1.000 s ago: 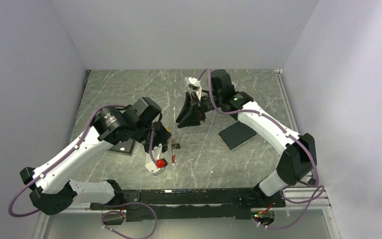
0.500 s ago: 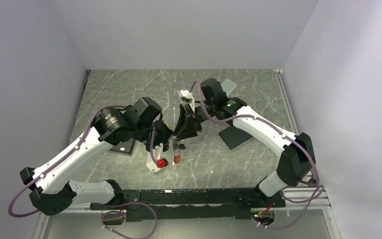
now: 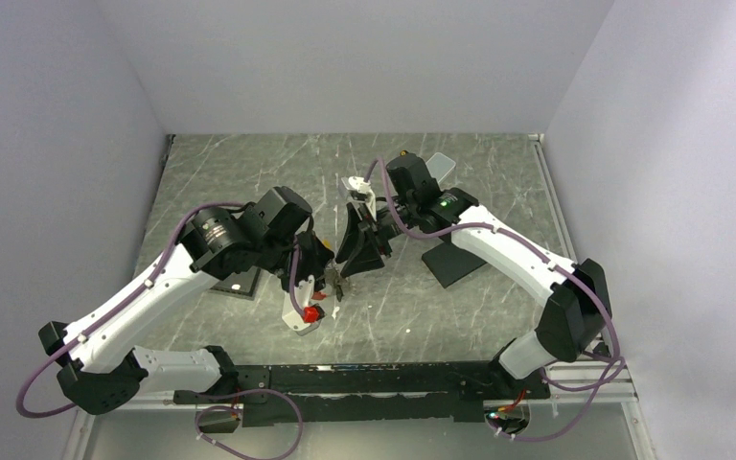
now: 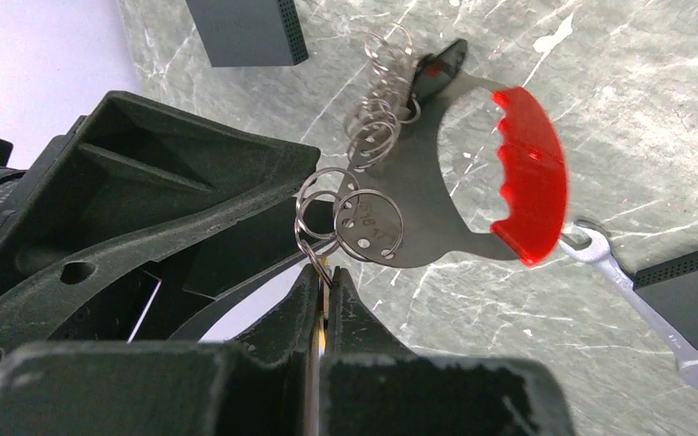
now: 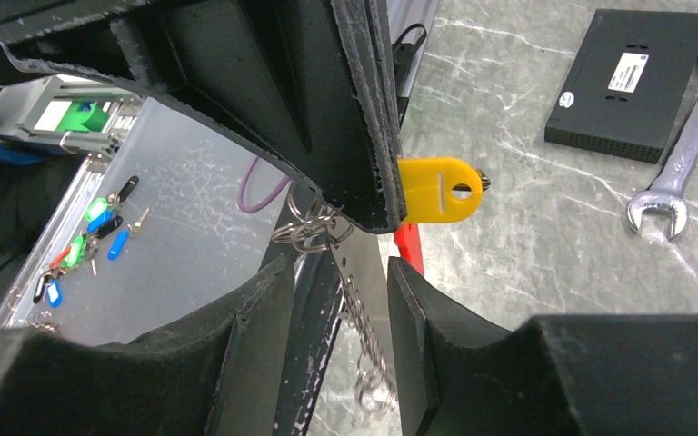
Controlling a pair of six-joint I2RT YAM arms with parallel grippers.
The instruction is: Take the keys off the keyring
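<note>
Two grippers meet at one bunch, centre of the top view. Left gripper (image 4: 323, 283): jaws clamped on the keys (image 5: 436, 189), with the keyring (image 4: 353, 216) just above them in frame. Right gripper (image 5: 341, 268): jaws apart, straddling the hanging chain (image 5: 363, 336). Step in hand: securing the ring. Next, probably: close the right jaws on it, then work a key off.

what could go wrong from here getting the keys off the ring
1. The left gripper has its jaws shut on only a thin edge of the key. A tug could slip it free and drop the whole bunch.
2. The right gripper has its jaws open around the chain, not the ring. Closing may grab the wrong part.
3. The two grippers are very close and might bump.
</note>
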